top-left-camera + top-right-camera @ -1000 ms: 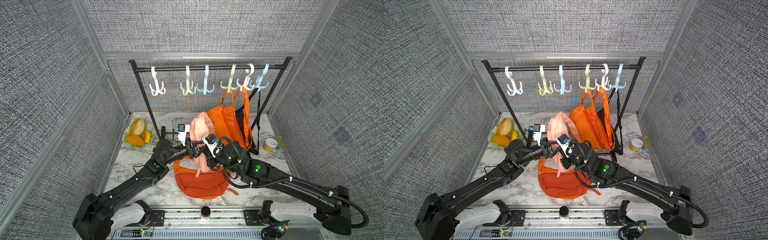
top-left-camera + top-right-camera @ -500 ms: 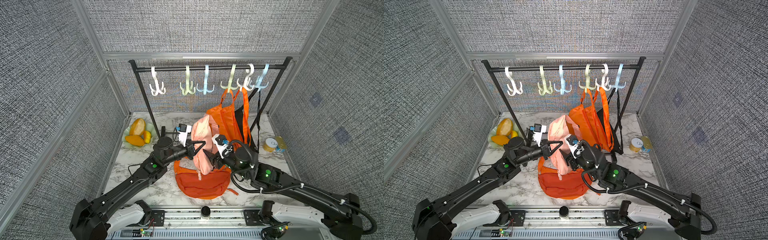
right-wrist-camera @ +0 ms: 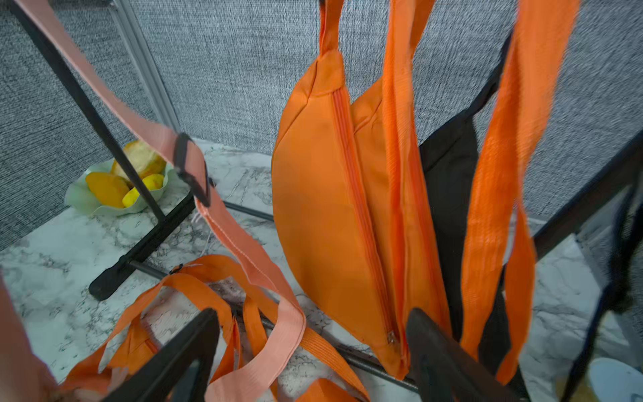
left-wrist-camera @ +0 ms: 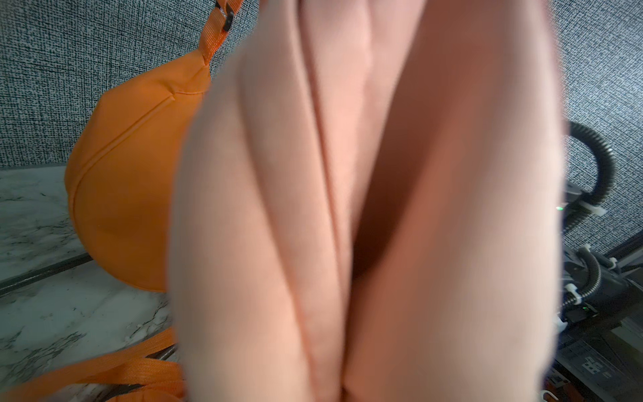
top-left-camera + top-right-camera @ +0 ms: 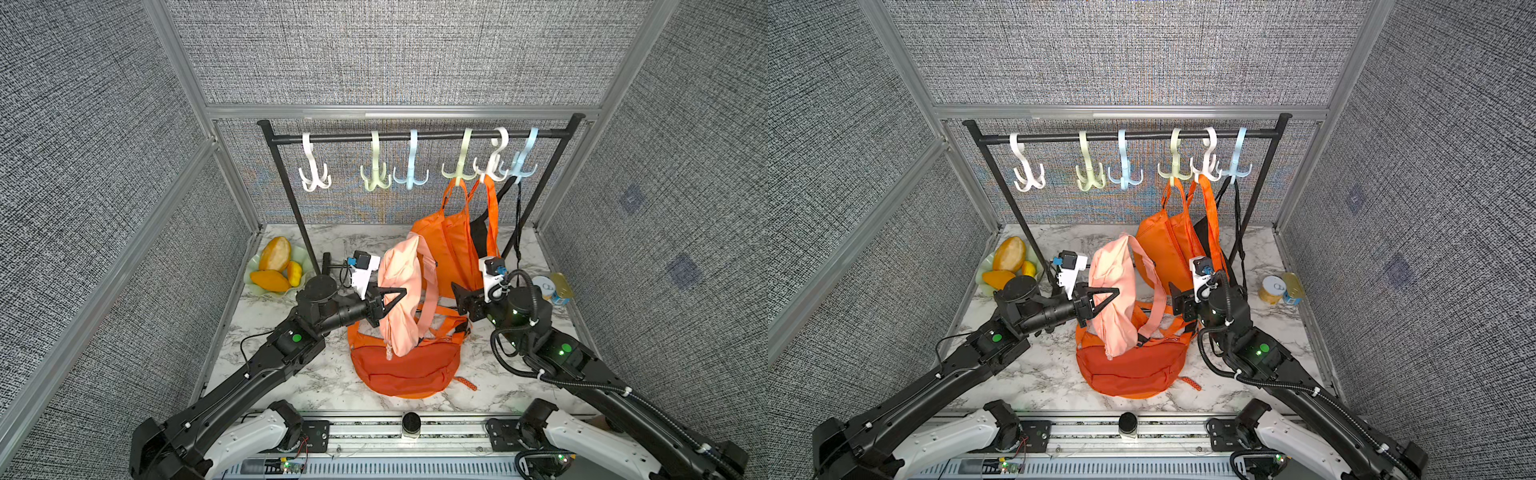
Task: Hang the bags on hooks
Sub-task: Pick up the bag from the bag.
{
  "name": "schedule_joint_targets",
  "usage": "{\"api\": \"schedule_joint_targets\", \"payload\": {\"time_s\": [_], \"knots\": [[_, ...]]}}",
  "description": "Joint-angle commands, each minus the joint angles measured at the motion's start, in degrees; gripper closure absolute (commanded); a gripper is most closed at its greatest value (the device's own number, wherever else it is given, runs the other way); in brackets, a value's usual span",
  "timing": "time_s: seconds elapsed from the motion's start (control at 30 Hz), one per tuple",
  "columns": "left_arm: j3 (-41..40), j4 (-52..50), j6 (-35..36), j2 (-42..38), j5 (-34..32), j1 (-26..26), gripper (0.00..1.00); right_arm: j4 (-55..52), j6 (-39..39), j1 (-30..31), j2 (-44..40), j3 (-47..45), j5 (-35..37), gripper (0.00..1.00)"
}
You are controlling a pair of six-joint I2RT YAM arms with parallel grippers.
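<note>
Six hooks (image 5: 411, 174) hang from the black rail (image 5: 340, 137) at the back of the marble tabletop (image 5: 316, 374). An orange sling bag (image 5: 449, 245) hangs by its straps from hooks toward the rail's right end, with a black bag (image 5: 480, 232) just behind it.

The pink bag (image 5: 405, 266) is held off the tabletop, above an orange backpack (image 5: 407, 365) that lies flat, and well below the hooks. The left gripper (image 5: 401, 291) has its jaws pressed together on the bag's side. Blurred pink fabric (image 4: 348, 209) fills the left wrist view, so the grip appears to be on a fold of cloth.

The bag's strap (image 3: 243, 243) trails down in a loop. The right gripper (image 3: 313, 313) stands beside it, fingers (image 3: 195, 341) spread wide, holding nothing. A bowl of fruit (image 5: 274, 270) sits at the rack's left foot.
</note>
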Motion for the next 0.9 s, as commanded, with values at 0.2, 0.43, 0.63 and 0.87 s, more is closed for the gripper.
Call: {"api": "schedule_joint_targets", "payload": {"time_s": [0.2,0.43,0.63,0.87], "knots": [[-0.09,2.08,0.05,-1.70,1.01,0.09,1.00,13.66,1.87,-2.92,4.73,-10.41,-12.73,0.11],[-0.31,2.07,-0.03,-2.52,1.17,0.09,1.00,23.43,-1.08,-4.79,10.26,-12.94,-17.01,0.11],[-0.68,2.70,-0.39,-3.29,1.44,0.08,1.00,27.29,-1.68,-7.32,17.17,-11.12,-22.62,0.16],[-0.92,2.45,-0.39,-4.33,1.46,0.09,1.00,29.17,-1.83,-8.14,25.06,-6.73,-27.36,0.29]]}}
